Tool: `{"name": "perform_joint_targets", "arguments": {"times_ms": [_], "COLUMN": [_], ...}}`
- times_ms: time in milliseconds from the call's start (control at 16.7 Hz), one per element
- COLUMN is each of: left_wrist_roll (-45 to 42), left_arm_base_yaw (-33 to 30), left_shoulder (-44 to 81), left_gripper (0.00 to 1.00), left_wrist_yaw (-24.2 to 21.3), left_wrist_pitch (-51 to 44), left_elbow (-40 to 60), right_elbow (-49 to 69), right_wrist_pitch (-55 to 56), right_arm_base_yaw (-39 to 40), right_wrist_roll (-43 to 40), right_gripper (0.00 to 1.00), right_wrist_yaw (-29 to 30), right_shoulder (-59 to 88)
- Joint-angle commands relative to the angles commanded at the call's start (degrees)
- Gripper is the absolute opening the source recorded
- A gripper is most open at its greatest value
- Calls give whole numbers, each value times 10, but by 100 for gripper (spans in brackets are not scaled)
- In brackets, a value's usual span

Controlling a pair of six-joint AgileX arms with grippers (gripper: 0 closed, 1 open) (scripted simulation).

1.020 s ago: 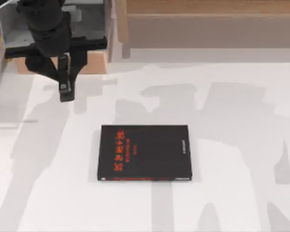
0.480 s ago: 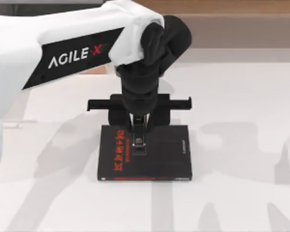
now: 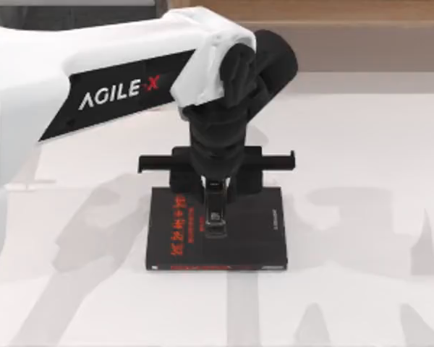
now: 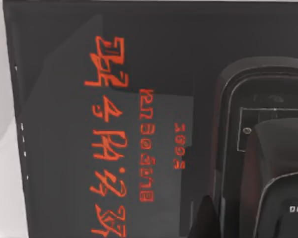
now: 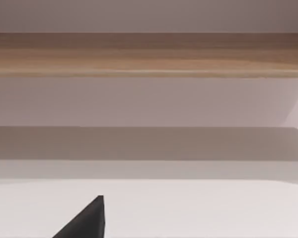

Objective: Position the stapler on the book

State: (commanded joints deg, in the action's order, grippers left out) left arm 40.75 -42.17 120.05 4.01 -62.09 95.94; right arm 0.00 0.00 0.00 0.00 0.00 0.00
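Reaching down from the left, the left arm's fingers (image 3: 215,194) clamp the stapler (image 3: 215,218) over the book (image 3: 253,238).

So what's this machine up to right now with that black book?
The left arm reaches out over the white table, and the left gripper holds a small dark stapler right over the middle of the black book with red lettering. The stapler sits low on or just above the cover; whether it touches yet is unclear, and the gripper has not let go. The right arm is parked off to the side, its wrist camera looking across the table toward a wooden ledge.
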Motion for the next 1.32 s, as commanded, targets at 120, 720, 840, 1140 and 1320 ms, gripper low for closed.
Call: {"name": "perform_joint_targets", "arguments": {"times_ms": [120, 720, 840, 1140, 1320], "left_wrist_roll": [0, -2, -2, -2, -2], "left_arm_base_yaw": [0, 1, 1, 1, 1], "left_shoulder": [2, 17, 17, 17, 17], "left_gripper": [0, 0, 0, 23, 45], "left_wrist_yaw": [0, 0, 0, 0, 0], "left_wrist_pitch": [6, 60, 60, 60, 60], "left_elbow": [-4, -41, -41, -41, -41], "right_elbow": [0, 0, 0, 0, 0], "right_wrist_pitch": [0, 0, 0, 0, 0], "right_arm_base_yaw": [0, 0, 0, 0, 0], "right_wrist_roll": [0, 0, 0, 0, 0], "right_gripper": [100, 100, 100, 100, 100], "right_wrist_yaw": [0, 0, 0, 0, 0], "right_shoulder": [0, 0, 0, 0, 0]}}
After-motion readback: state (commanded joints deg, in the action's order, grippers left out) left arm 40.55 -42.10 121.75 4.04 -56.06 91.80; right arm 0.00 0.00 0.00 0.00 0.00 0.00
